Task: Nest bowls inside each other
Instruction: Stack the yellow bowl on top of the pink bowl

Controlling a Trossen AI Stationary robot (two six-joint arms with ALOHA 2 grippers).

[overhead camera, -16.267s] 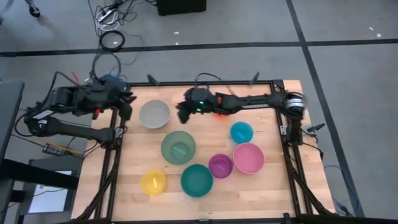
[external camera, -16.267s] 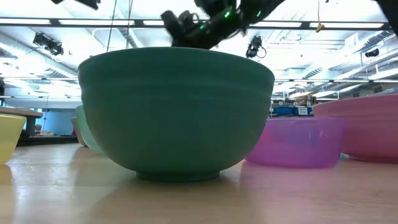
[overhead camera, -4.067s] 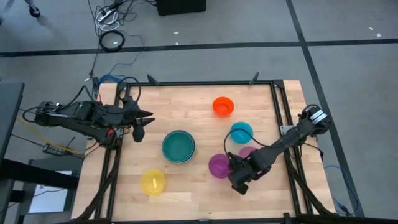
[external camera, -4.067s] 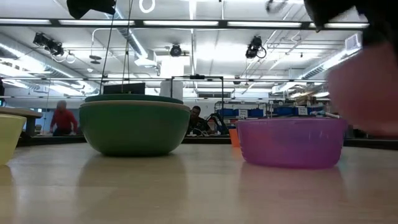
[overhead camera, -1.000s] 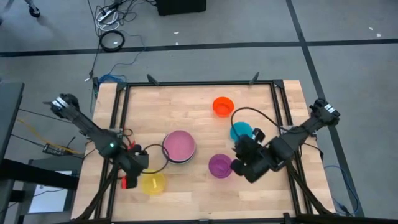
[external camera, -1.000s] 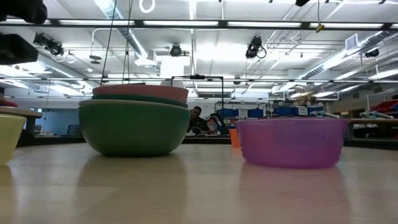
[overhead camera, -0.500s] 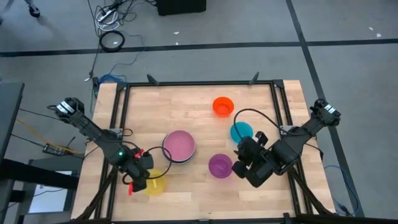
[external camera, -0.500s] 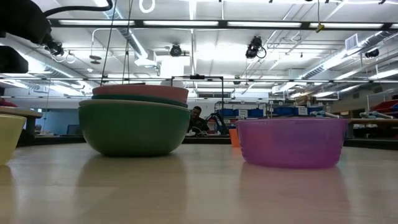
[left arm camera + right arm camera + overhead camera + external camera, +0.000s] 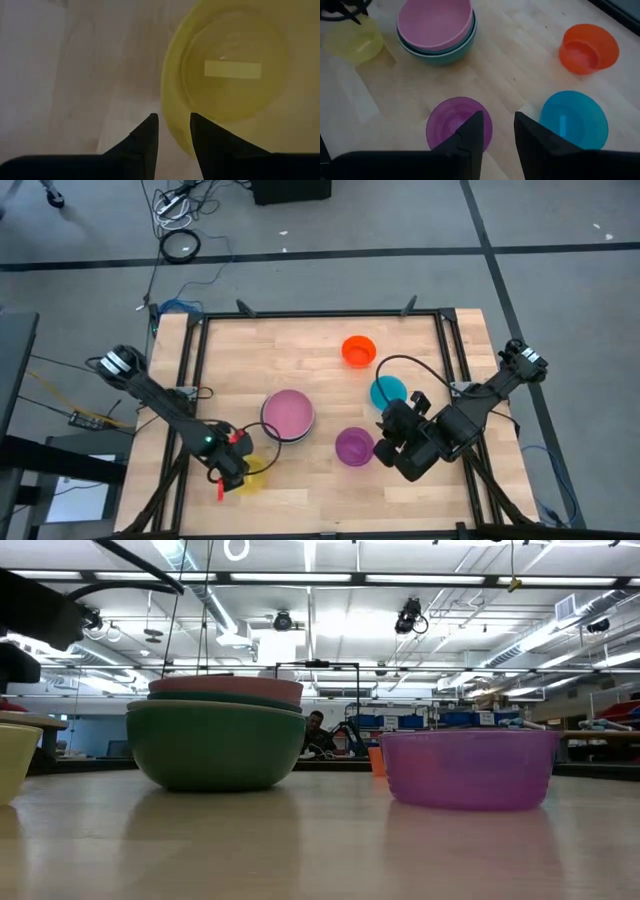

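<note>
High view: we are seeing pink bowl point(image 9: 288, 413) nested atop larger stack; yellow point(image 9: 250, 473), purple point(image 9: 354, 446), cyan point(image 9: 388, 392), orange point(image 9: 358, 351) bowls waiting loose on counter point(image 9: 300, 350); left end effector point(image 9: 232, 473) hovering at yellow rim, right end effector point(image 9: 392, 442) beside purple, both slightly parted, gripping nothing

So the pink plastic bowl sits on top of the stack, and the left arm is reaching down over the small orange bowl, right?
Not quite. The pink plastic bowl does top the stack, but the left gripper is over the small yellow plastic bowl, as the left wrist view shows.

A stack of nested bowls point(image 9: 288, 417) sits between two single bowls point(image 9: 354, 446).
</note>
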